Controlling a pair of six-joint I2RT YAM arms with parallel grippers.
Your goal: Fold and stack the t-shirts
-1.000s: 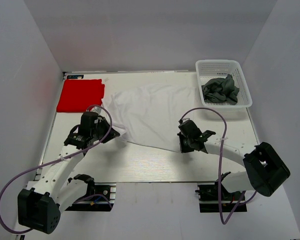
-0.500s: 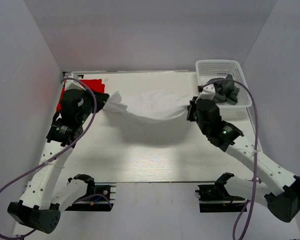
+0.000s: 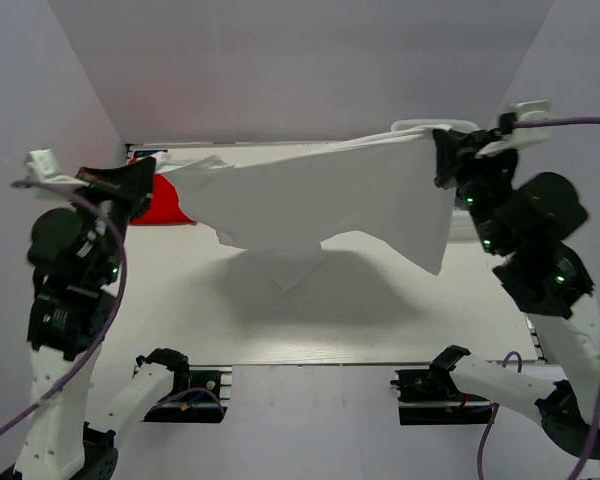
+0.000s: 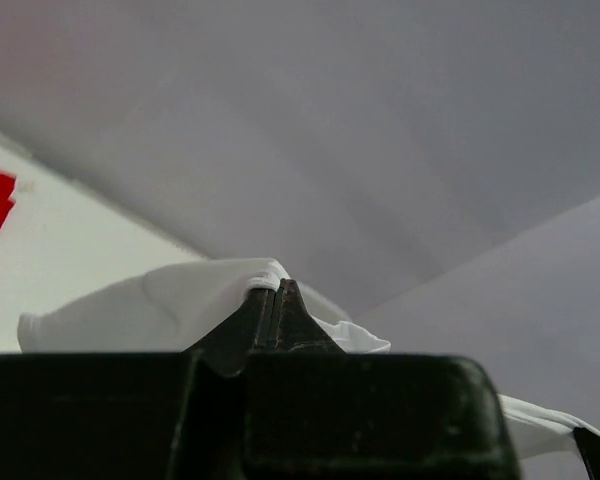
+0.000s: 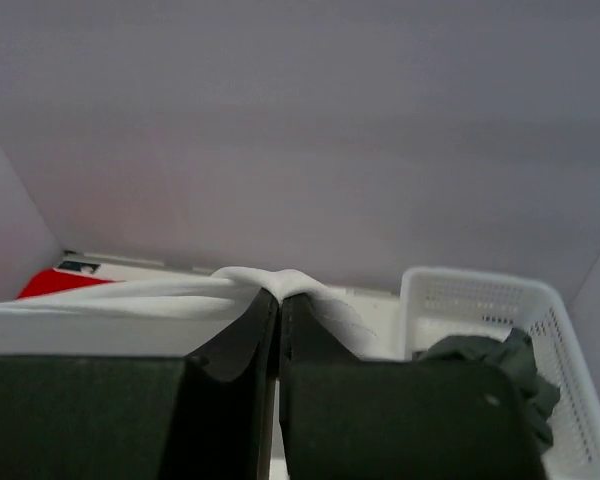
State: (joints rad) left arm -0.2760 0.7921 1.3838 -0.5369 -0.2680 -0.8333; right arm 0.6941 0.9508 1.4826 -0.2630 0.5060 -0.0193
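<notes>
The white t-shirt (image 3: pixel 320 195) hangs stretched in the air between both grippers, high above the table. My left gripper (image 3: pixel 145 180) is shut on its left corner; in the left wrist view (image 4: pixel 272 290) cloth (image 4: pixel 170 300) bunches over the fingertips. My right gripper (image 3: pixel 442 160) is shut on its right corner; in the right wrist view (image 5: pixel 278 300) cloth (image 5: pixel 280 280) drapes over the tips. The folded red t-shirt (image 3: pixel 168 205) lies at the back left, mostly hidden behind the white one. The dark grey t-shirt (image 5: pixel 500 370) lies crumpled in the basket.
The white lattice basket (image 5: pixel 450 305) stands at the back right, mostly hidden behind the white shirt and my right gripper in the top view. The white shirt casts a shadow on the table (image 3: pixel 360 320). Grey walls enclose the back and sides.
Both grippers rose sharply and moved apart, lifting the white t-shirt off the table and spreading it taut in the air.
</notes>
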